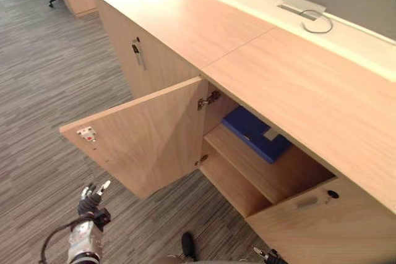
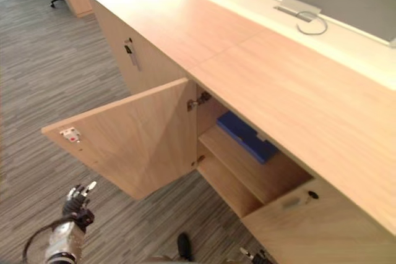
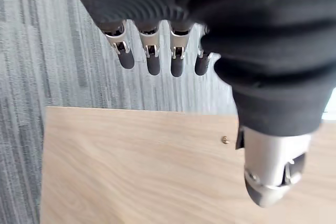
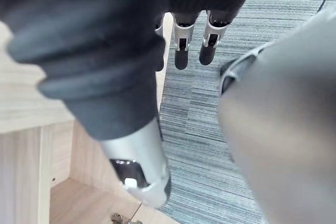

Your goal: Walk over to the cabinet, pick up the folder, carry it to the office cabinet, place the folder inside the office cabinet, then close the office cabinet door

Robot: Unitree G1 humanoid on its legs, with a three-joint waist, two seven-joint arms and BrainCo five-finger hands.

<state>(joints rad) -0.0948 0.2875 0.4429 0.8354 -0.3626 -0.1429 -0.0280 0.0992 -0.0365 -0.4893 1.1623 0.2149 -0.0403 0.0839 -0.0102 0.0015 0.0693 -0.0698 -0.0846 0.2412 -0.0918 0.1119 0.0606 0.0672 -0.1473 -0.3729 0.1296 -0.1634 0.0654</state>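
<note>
Carpeted floor [image 1: 49, 78] meets office cabinet [image 1: 297, 85], door [image 1: 148, 134] open, folder [image 1: 250, 129] shelved inside.

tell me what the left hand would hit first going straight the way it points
Probably the open cabinet door: the left hand aims straight fingers at its wooden face, a gap of carpet between. Depth is unclear.
</note>
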